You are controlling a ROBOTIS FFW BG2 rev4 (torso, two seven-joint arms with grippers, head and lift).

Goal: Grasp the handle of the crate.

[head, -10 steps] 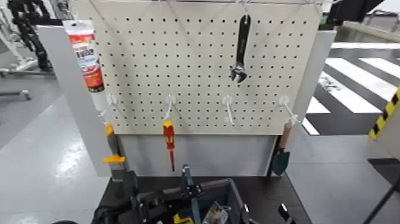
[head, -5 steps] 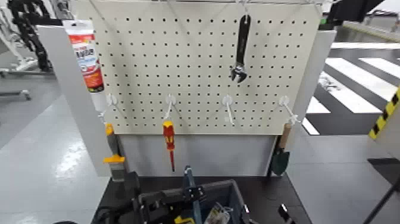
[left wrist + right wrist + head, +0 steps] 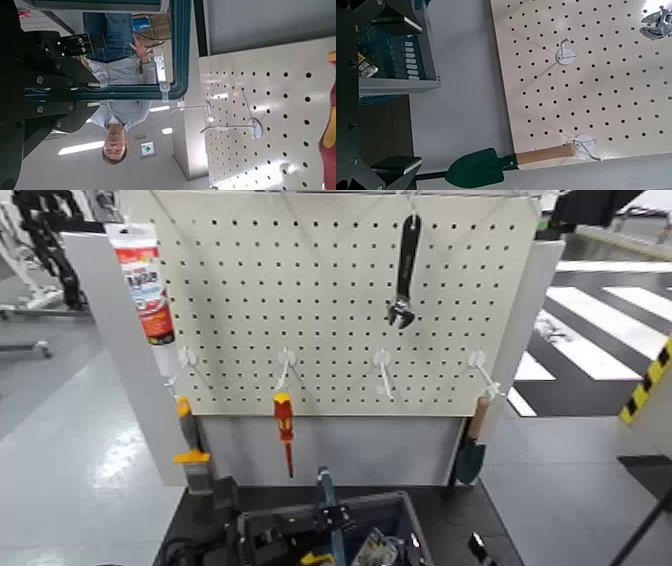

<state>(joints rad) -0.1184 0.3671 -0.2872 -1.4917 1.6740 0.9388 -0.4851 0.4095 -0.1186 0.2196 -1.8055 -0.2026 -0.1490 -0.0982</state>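
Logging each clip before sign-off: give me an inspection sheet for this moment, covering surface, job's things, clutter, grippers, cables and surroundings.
Surface: dark table, mostly cut off by the head view's lower edge.
Job's things: crate at the near edge; upright handle rising from its middle.
Clutter: pegboard carries a wrench, red-and-yellow screwdriver, sealant tube, trowel and spare hooks.
Grippers: left gripper over the crate, at its handle, jaws not readable; right gripper's fingertips seen at head view's lower edge.
Cables: black cables loop by the left arm.
Surroundings: grey floor, white floor stripes; person in the left wrist view.
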